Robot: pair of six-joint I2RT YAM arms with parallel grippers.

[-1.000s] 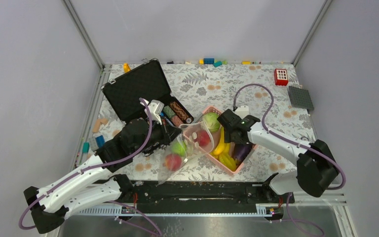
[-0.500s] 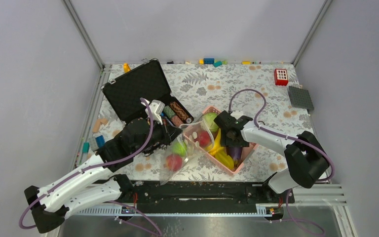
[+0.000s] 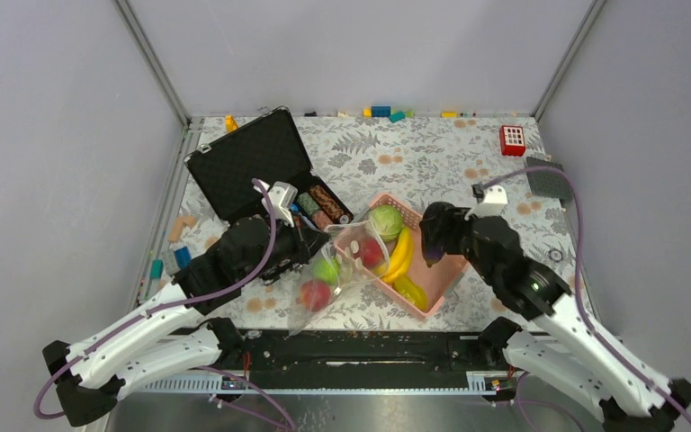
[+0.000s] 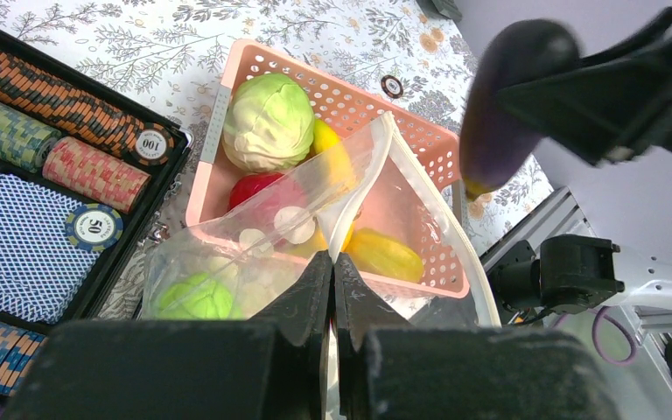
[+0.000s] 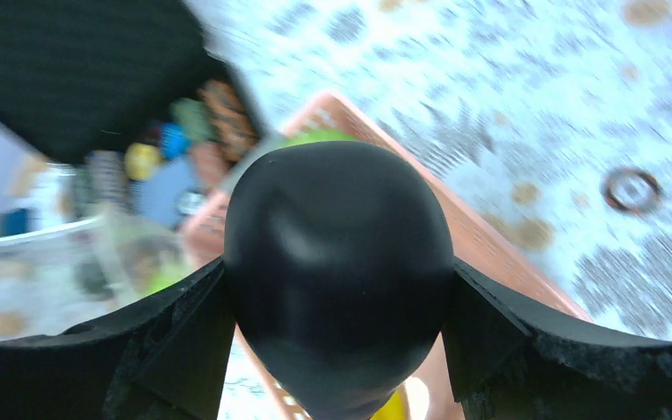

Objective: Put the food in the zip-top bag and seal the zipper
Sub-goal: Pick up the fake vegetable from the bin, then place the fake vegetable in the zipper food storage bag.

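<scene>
My left gripper [image 3: 311, 248] is shut on the mouth edge of the clear zip-top bag [image 3: 328, 281], pinching its pale zipper strip [image 4: 360, 188] and holding the mouth open beside the basket. In the bag lie a green lime [image 3: 327, 268] and a red apple [image 3: 315, 294]; a second apple [image 3: 371, 252] lies in the basket, seen through the bag. My right gripper [image 3: 430, 241] is shut on the purple eggplant [image 3: 433, 247], held in the air over the basket's right side; it fills the right wrist view [image 5: 339, 254] and shows in the left wrist view [image 4: 506, 101]. Cabbage [image 3: 385, 220] and yellow bananas [image 3: 402, 256] lie in the basket.
The pink slatted basket [image 3: 442, 274] stands right of the bag. An open black case [image 3: 256, 162] with rolls of poker chips [image 3: 322, 207] lies behind my left gripper. A red block [image 3: 512, 139], a grey plate [image 3: 548, 177] and small bricks sit at the back.
My right gripper has risen out of the basket with the eggplant in it. The left gripper and the bag have not moved.
</scene>
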